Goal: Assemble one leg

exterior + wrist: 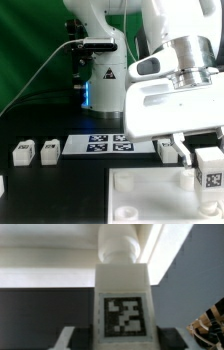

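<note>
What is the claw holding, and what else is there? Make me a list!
claw: shut on a leg
held leg: upright, marker showing, at the square piece's corner on the exterior view's right
touching the square piece: cannot tell
square piece: lies flat, in front
loose legs: four, two of them side by side on the exterior view's left
marker board: flat, behind the square piece
</note>
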### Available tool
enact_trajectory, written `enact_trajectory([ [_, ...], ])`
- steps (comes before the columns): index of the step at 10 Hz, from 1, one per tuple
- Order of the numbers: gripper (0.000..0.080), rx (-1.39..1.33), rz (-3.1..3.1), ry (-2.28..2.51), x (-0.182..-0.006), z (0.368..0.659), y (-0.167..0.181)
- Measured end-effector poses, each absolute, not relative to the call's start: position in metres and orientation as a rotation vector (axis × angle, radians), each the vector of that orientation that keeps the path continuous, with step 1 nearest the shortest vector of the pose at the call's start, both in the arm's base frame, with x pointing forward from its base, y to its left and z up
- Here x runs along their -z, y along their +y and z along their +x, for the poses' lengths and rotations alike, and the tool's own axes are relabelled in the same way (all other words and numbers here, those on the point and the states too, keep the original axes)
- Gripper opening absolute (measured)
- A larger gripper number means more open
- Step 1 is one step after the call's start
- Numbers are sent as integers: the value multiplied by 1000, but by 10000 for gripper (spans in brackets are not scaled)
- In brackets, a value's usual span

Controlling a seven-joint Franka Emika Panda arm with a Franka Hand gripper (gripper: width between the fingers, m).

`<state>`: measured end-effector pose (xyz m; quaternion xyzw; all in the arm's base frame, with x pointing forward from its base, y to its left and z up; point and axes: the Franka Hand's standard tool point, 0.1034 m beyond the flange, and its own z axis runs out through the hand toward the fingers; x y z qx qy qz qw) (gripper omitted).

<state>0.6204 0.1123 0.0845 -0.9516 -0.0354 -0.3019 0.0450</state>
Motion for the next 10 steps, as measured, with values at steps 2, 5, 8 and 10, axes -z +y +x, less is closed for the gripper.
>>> enact_trajectory([
  [2, 292, 912, -2911, -108, -79, 618, 112],
  [5, 292, 954, -2900, -107, -78, 617, 113],
  [8, 343, 900, -2911, -105, -76, 617, 114],
  [10, 479, 887, -2915, -106, -74, 616, 114],
])
